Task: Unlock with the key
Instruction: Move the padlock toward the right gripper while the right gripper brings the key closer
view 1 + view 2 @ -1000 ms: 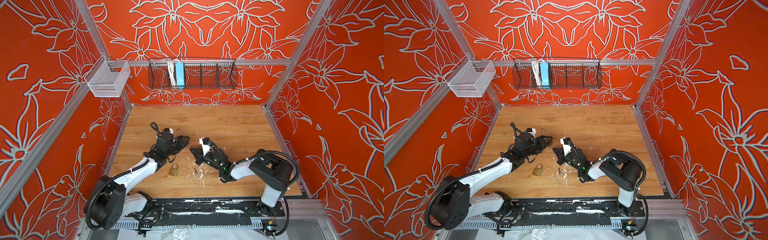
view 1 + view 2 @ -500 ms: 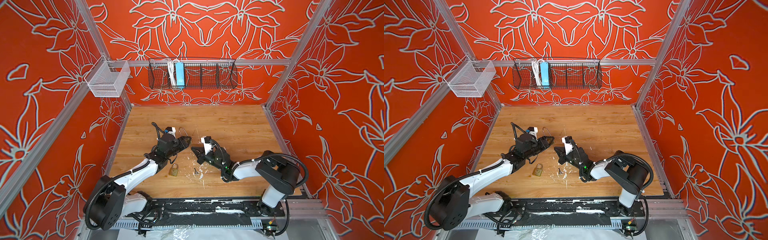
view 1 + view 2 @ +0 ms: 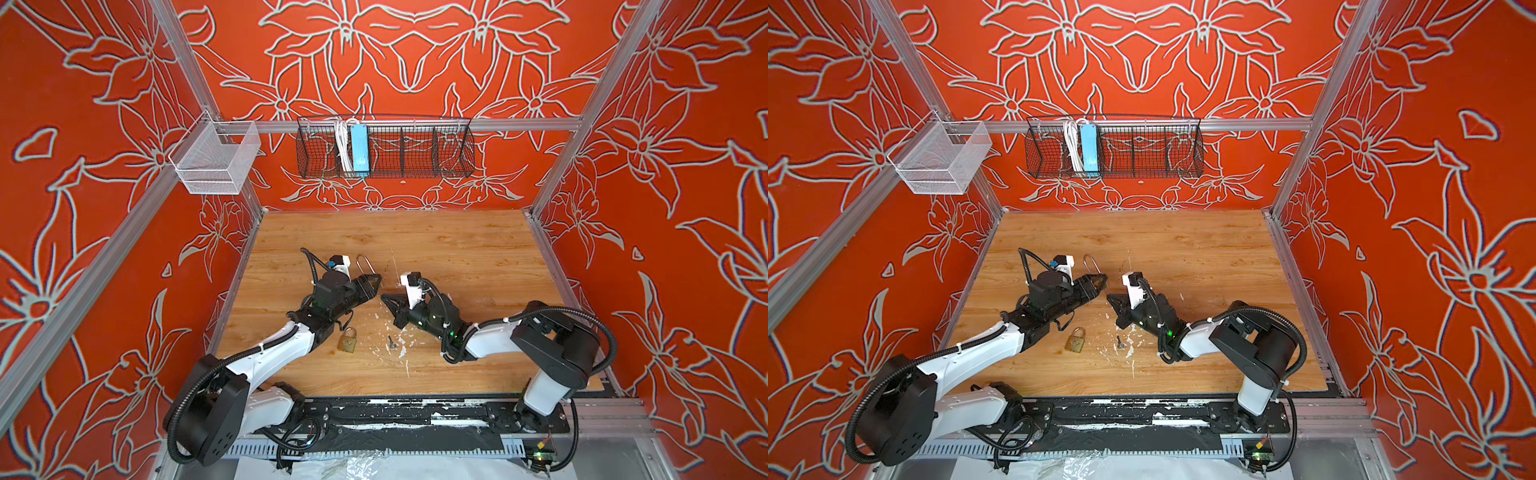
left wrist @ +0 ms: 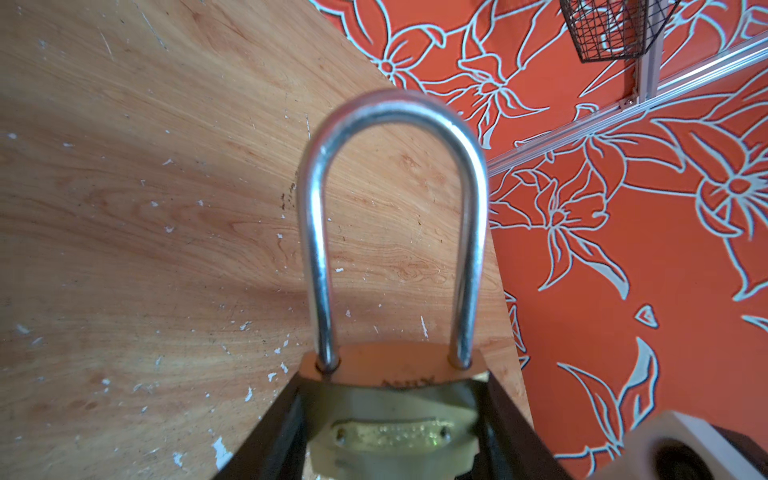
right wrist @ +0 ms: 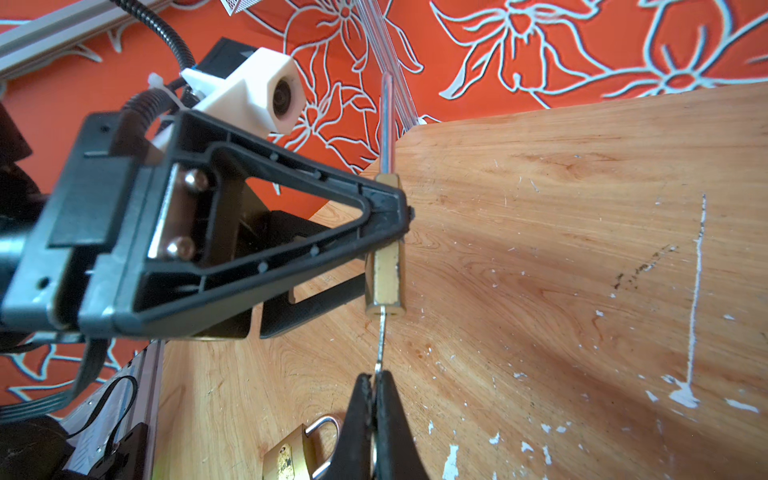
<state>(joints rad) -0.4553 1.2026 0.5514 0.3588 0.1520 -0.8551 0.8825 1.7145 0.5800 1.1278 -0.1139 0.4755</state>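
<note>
Carefully now, I am working the insertion. My left hand (image 3: 371,284) is gripping the brass body of the long-shackle padlock (image 5: 385,282), its fingers partway open around it and holding it clear of the desk (image 3: 457,257). My right hand (image 5: 376,399) is pinched fully closed on the bow of the key (image 5: 380,345).

To do this well, I am keeping the blade in line with the lock's long axis, pushing straight in before any twist, and letting the left hand brace against the push.

The right wrist view is giving me what matters: the blade tip is meeting the lock's bottom face, though I cannot tell how deep it is sitting. The left wrist view is showing only the shackle (image 4: 390,116), with both legs seated in the body. In both top views I am seeing a spare padlock (image 3: 347,340) and a loose key (image 3: 391,341) lying on the desk between the arms.
</note>
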